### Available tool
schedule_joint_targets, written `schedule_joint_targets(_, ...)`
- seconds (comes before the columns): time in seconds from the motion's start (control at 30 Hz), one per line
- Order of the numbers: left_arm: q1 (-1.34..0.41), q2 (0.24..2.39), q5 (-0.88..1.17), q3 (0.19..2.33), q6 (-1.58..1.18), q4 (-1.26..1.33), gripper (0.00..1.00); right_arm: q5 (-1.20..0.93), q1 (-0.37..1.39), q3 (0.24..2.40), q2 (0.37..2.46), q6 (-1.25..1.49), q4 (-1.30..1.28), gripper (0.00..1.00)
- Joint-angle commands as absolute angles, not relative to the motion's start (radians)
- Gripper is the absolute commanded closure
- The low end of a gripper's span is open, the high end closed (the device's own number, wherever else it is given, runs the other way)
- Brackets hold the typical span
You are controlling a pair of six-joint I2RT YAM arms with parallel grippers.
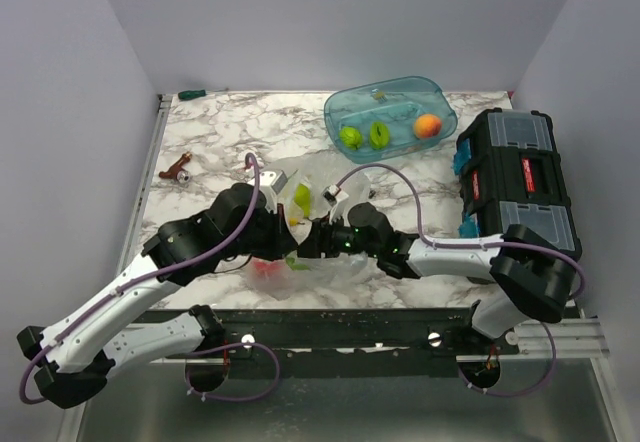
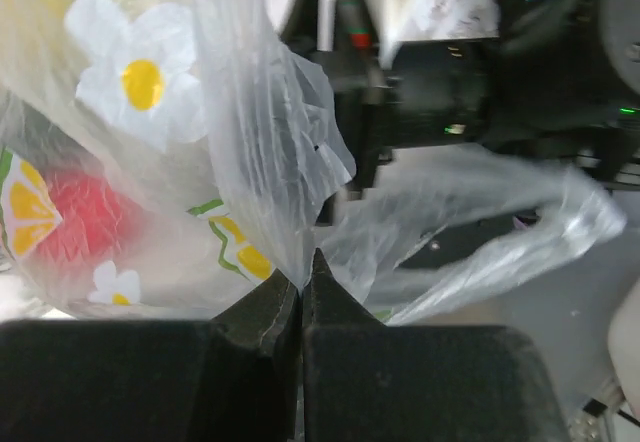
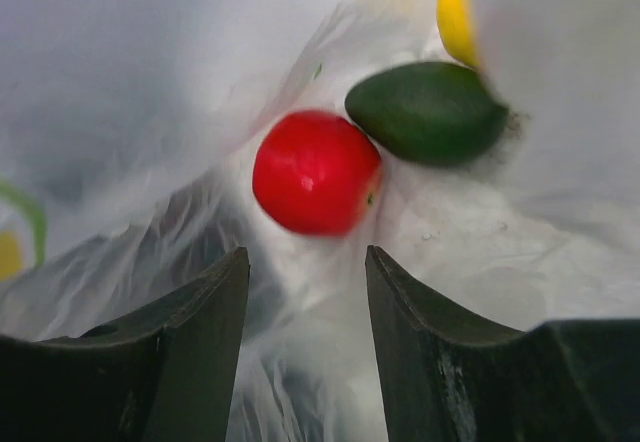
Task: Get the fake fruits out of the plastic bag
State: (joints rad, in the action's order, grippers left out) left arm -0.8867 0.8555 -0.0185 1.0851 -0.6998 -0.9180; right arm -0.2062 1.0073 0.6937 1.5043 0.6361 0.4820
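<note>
The plastic bag (image 1: 335, 265) lies crumpled near the table's front edge, between the two arms. My left gripper (image 2: 303, 267) is shut on a fold of the plastic bag (image 2: 260, 112); a red fruit (image 2: 85, 217) shows through the film to its left. My right gripper (image 3: 305, 254) is open inside the plastic bag (image 3: 480, 232), with only film between its fingers. Just ahead of its tips lie a red fruit (image 3: 315, 172), a dark green fruit (image 3: 425, 112) and part of a yellow one (image 3: 455, 12). From above, my left gripper (image 1: 283, 230) and my right gripper (image 1: 308, 242) meet at the bag.
A teal tub (image 1: 440, 92) at the back holds two green fruits (image 1: 350, 136) and an orange ball (image 1: 428, 125). A black toolbox (image 1: 515, 177) stands on the right. A small brown object (image 1: 177, 170) and a green-handled tool (image 1: 192, 93) lie at the left.
</note>
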Motion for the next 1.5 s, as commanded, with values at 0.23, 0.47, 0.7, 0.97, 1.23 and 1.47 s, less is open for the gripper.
schedule_joint_targets(0.23, -0.901, 0.734, 0.025, 0.887, -0.742, -0.991, 1.00, -0.304, 1.024, 0.779, 1.648, 0.562, 0.537, 0.36)
schedule_joint_targets(0.47, -0.901, 0.647, 0.061, 0.864, -0.754, -0.953, 1.00, -0.352, 1.034, 0.884, 1.724, 0.520, 0.484, 0.34)
schedule_joint_targets(0.7, -0.901, 0.697, 0.129, 0.928, -0.742, -0.864, 1.00, -0.340, 1.043, 0.902, 1.785, 0.541, 0.539, 0.35)
schedule_joint_targets(0.97, -0.901, 0.752, 0.129, 1.007, -0.727, -0.850, 1.00, -0.188, 1.061, 0.899, 1.801, 0.549, 0.537, 0.36)
schedule_joint_targets(1.23, -0.901, 0.792, 0.131, 0.990, -0.738, -0.821, 1.00, -0.409, 1.080, 0.853, 1.837, 0.603, 0.731, 0.25)
schedule_joint_targets(1.47, -0.900, 0.882, 0.118, 1.071, -0.715, -0.795, 1.00, -0.412, 1.119, 0.806, 1.911, 0.646, 0.851, 0.16)
